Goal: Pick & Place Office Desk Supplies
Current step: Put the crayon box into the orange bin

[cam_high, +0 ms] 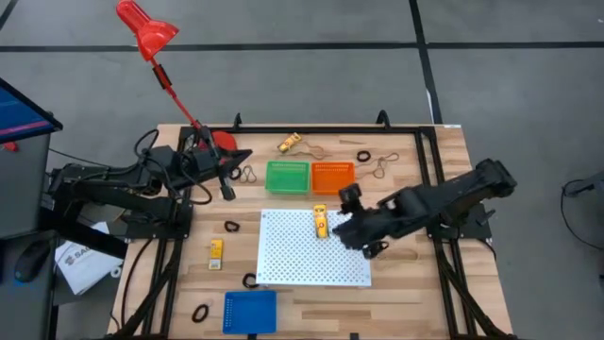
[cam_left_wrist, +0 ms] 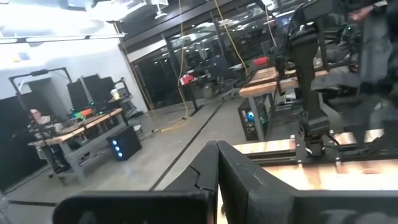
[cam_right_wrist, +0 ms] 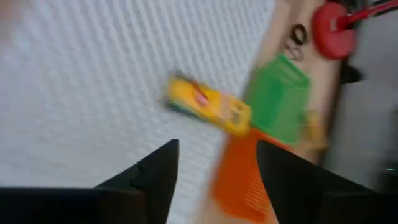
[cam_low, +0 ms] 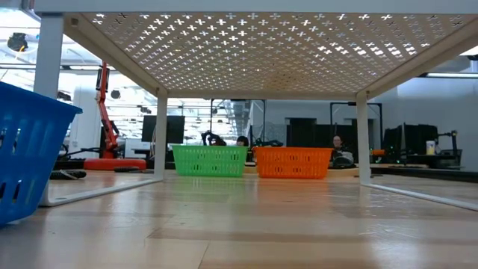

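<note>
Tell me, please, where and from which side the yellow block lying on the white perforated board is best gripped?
Grip the yellow block across its narrow width, on its two long sides, coming straight down from above. It lies flat on the white perforated board, long axis running front to back, so probably only the sides offer purchase. The open right gripper is beside it.

place: probably robotics lab | evidence: rows of workbenches [cam_left_wrist: 81, 124], monitors [cam_low: 166, 128], glass partitions [cam_left_wrist: 168, 68]

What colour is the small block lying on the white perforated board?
Yellow block, with a red patch; right wrist view shows it best.
</note>
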### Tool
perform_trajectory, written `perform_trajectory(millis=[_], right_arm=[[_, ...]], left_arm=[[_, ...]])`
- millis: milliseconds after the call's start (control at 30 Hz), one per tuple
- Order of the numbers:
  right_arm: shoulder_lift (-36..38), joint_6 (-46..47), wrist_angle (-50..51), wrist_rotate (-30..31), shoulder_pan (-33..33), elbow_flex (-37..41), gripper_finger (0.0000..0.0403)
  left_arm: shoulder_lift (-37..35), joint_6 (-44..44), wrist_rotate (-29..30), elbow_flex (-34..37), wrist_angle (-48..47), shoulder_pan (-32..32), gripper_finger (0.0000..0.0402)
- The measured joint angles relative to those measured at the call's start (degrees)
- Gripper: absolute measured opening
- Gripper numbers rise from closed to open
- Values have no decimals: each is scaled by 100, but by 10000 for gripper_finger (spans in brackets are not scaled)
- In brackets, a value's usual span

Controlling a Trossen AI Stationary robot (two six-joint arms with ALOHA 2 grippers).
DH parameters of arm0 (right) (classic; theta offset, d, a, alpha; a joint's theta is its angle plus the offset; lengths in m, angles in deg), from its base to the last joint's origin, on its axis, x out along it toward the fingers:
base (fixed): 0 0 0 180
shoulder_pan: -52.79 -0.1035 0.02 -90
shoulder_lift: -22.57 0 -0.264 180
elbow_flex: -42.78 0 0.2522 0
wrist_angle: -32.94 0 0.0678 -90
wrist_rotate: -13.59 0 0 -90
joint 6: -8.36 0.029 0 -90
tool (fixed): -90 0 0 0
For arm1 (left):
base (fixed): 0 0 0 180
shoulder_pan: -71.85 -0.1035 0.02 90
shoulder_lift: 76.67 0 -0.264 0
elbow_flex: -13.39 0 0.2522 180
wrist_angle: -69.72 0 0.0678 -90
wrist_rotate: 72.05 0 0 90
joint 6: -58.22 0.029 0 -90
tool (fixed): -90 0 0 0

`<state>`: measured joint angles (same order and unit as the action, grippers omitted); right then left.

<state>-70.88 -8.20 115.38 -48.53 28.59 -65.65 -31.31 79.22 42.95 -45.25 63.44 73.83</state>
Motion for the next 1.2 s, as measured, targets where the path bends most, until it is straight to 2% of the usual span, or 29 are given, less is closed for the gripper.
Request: perform_trajectory(millis=[33, 167, 267, 500, 633, 767, 867, 967, 1033, 1100, 1200], right_arm=[[-117, -418, 77, 409, -40, -10, 223], [-539, -1977, 165, 1423, -156, 11, 228], [-748, -2809, -102, 1830, -137, -9, 225], [-950, -3826, -609, 1779, 118, -8, 226], [-948, -3900, -641, 1138, 391, -213, 226], [-933, -3330, -739, 72, 738, -884, 226], [-928, -2467, -850, -652, 1094, -1324, 226], [-924, -926, -819, -1237, 1481, -1581, 226], [-924, 467, -714, -1701, 1745, -1650, 226], [-926, 1854, -667, -2439, 2020, -1661, 226], [-926, 3328, -586, -3486, 2333, -1661, 226]], left_arm=[[0, 0, 1, 0, -1, 0, 0], [0, 0, 6, 2, -9, -2, 0], [4, 2, 6, 30, 4, -2, 0], [11, -20, 20, 342, 64, -13, 0], [10, -20, 20, 412, 313, -13, 0], [11, -22, 22, 420, 387, -13, 0], [11, -42, 22, 420, 396, -13, 0], [10, -134, 36, 420, 394, -13, 0], [0, -157, 128, 420, 392, -13, 0], [-2, -160, 252, 420, 396, -13, 0], [0, -160, 361, 420, 394, -13, 0]])
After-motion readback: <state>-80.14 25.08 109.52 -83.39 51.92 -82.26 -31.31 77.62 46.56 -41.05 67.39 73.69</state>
